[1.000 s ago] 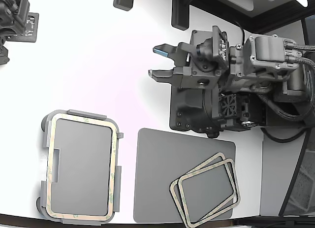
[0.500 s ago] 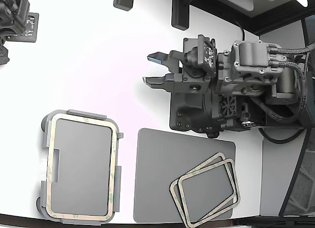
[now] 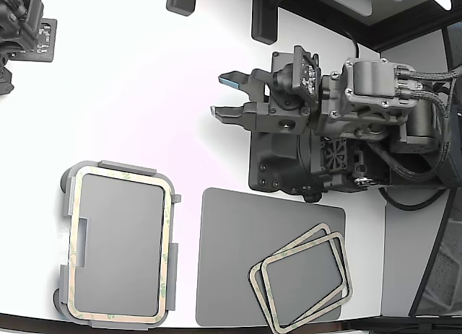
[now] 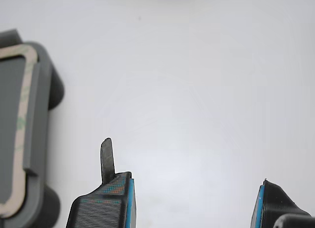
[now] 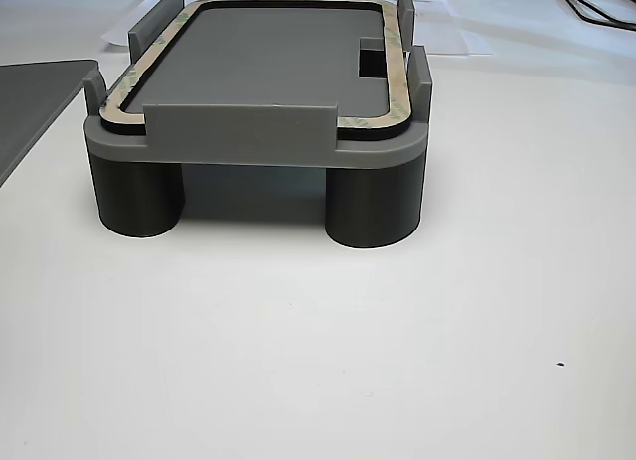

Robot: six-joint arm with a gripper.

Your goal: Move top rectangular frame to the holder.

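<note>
Exterior view, left to right: holder [image 3: 66, 204] with one frame [image 3: 167, 233] seated inside; mat [image 3: 224, 276] bearing two stacked frames [image 3: 339, 265]; gripper [image 3: 225, 96] above bare table [image 3: 144, 96], jaws wide, empty. Clearest in other view: holder's round legs [image 5: 373, 207]. Three frames total.

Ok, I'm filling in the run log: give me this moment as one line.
end effector: open, empty, over bare table | holder: one frame seated | mat: two frames stacked, untouched
</note>
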